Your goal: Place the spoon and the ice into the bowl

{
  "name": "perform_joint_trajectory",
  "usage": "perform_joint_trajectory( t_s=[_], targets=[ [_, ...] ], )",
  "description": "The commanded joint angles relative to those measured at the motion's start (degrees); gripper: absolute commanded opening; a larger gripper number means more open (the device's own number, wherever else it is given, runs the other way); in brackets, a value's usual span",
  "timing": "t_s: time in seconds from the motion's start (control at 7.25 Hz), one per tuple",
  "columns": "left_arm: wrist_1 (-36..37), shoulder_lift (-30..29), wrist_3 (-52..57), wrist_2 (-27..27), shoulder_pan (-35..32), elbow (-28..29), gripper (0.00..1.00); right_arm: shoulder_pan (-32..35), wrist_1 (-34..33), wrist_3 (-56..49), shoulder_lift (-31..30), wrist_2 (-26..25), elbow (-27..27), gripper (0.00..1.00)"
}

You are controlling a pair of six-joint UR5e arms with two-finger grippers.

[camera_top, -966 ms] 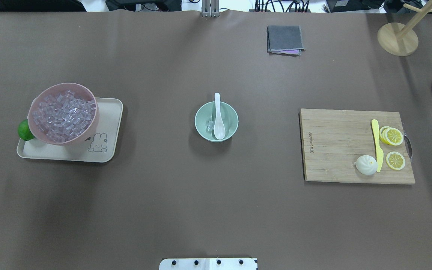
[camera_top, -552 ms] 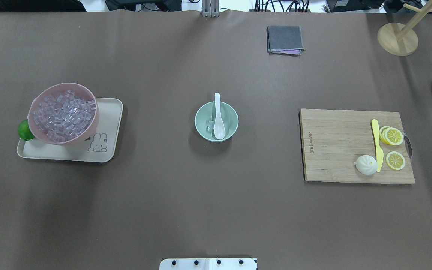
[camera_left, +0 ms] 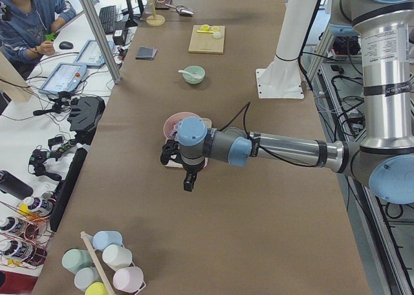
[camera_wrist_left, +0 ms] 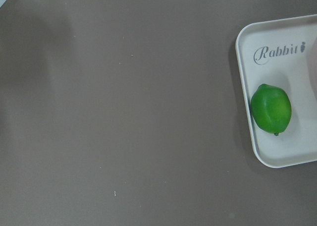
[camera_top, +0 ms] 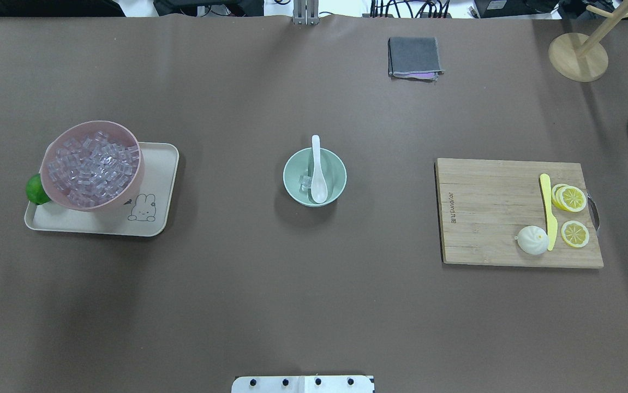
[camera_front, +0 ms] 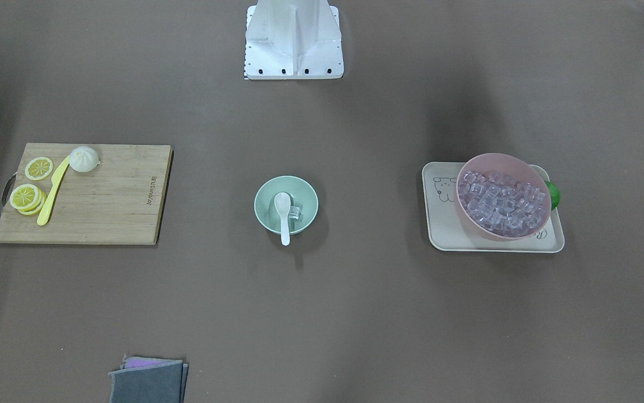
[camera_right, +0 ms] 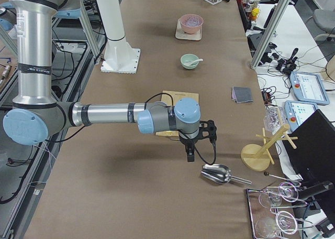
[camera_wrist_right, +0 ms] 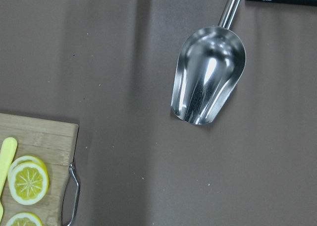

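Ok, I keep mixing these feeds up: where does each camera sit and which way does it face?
Front-facing: across the table, steeply down on the bowl; robot base at top.
Overhead: above the table, facing down; base at bottom.
Exterior left: table end, along it; left arm near.
Exterior right: opposite end; right arm near.
Left wrist: down on lime, tray; no body.
Right wrist: down on scoop; no body.
Shared: first two show spoon and ice in bowl.

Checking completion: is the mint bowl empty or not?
Not empty: the spoon and one ice cube lie inside the bowl.
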Motion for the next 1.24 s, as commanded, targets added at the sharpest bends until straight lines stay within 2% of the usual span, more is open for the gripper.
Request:
perform_joint_trajectory(
  t_s=[0.0,0.69,1.1],
  targets=[
    [0.03,0.74,-0.01,0.11,0.04,0.07,0.98,0.11,0.51,0.07,-0.02,0.02,0.13,1.00],
    [0.03,1.79,-0.18,0.03,0.39,-0.28,0.98,0.37,-0.02,0.86,0.24,0.37,0.92,1.00],
    [-0.32,-0.84,-0.36,0.38,0.39,-0.01,0.98,0.29,-0.11,0.86,0.42,0.55,-0.57,1.00]
  ],
)
